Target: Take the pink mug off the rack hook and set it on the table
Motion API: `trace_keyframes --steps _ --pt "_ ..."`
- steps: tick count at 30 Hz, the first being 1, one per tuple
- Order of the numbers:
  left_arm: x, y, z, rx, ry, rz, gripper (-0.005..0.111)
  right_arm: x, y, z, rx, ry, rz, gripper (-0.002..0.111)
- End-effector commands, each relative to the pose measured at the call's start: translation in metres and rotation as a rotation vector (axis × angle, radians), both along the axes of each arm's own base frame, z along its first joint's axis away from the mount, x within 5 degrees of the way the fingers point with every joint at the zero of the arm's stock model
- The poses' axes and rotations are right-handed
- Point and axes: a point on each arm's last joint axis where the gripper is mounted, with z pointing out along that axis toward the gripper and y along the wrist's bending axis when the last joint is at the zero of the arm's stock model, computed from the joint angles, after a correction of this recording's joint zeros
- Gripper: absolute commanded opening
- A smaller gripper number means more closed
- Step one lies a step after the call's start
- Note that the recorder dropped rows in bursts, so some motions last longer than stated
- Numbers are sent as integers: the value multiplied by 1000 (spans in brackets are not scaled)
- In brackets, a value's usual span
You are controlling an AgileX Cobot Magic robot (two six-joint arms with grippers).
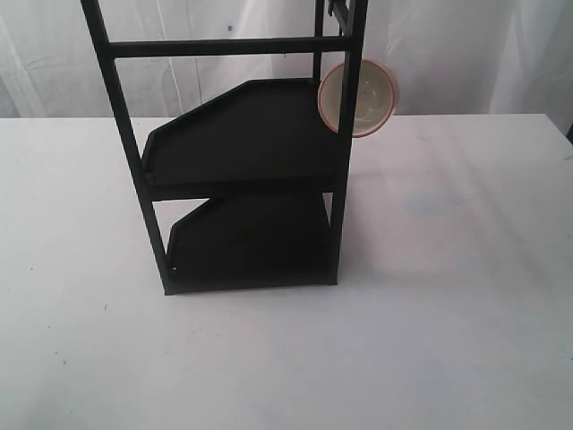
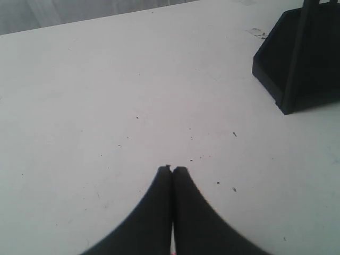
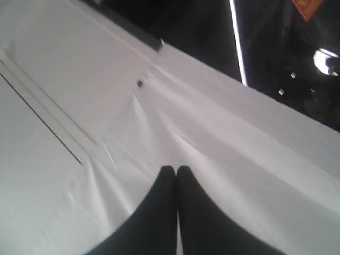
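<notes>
The pink mug (image 1: pixel 363 97) hangs high on the right front post of the black rack (image 1: pixel 242 179), its cream inside facing the camera. Its rack hook (image 1: pixel 337 9) sits at the top of that post, partly cut off by the frame edge. The white table (image 1: pixel 430 313) spreads around the rack. Neither arm shows in the exterior view. My left gripper (image 2: pixel 172 169) is shut and empty over bare tabletop, with a rack corner (image 2: pixel 297 58) off to one side. My right gripper (image 3: pixel 176 169) is shut and empty, facing a wrinkled white cloth (image 3: pixel 106 122).
A white curtain (image 1: pixel 448 54) hangs behind the table. The rack's two flat shelves (image 1: pixel 242 134) hold nothing. Small specks dot the tabletop (image 2: pixel 159 106) near the left gripper. Beyond the white cloth, the right wrist view shows a dark room (image 3: pixel 265 37).
</notes>
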Motion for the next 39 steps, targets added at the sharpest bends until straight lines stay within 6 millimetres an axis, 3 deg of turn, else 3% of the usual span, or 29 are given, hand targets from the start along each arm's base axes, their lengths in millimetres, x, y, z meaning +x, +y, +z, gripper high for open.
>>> trace_keyframes --steps 1,3,5,7,10,12,14,16,17,21,25,27,31,34,39 --pt "0 0 -1 -6 -4 4 0 -17 -3 23 97 -255 45 0" --pt "0 0 -1 -6 -4 4 0 -26 2 47 30 -304 55 0" --pt "0 0 -1 -6 -4 4 0 -37 15 75 -152 -319 49 0" --pt "0 0 -1 -6 -4 4 0 -47 33 102 -493 -260 -74 0" --pt "0 0 -1 -6 -4 4 0 -28 43 111 -913 -32 -294 0" --pt "0 0 -1 -6 -4 4 0 15 31 89 -1126 368 -371 0" --pt "0 0 -1 -6 -4 4 0 46 14 60 -1099 714 -327 0" --pt "0 0 -1 -6 -4 4 0 64 11 38 -1145 847 -265 0" --pt "0 0 0 -5 -8 5 0 73 16 34 -1191 826 -222 0" --pt "0 0 0 -6 -7 3 0 97 35 29 -1288 626 -71 0" --pt "0 0 0 -6 -7 3 0 117 32 17 -1220 733 3 0" --pt "0 0 0 -6 -7 3 0 130 25 13 -1138 836 26 0" --pt "0 0 0 -6 -7 3 0 168 0 0 -904 1360 77 0" --pt "0 0 -1 -6 -5 3 0 194 1 -14 -861 1664 172 0" --pt "0 0 -1 -6 -5 3 0 214 31 -26 -1035 1710 362 0"
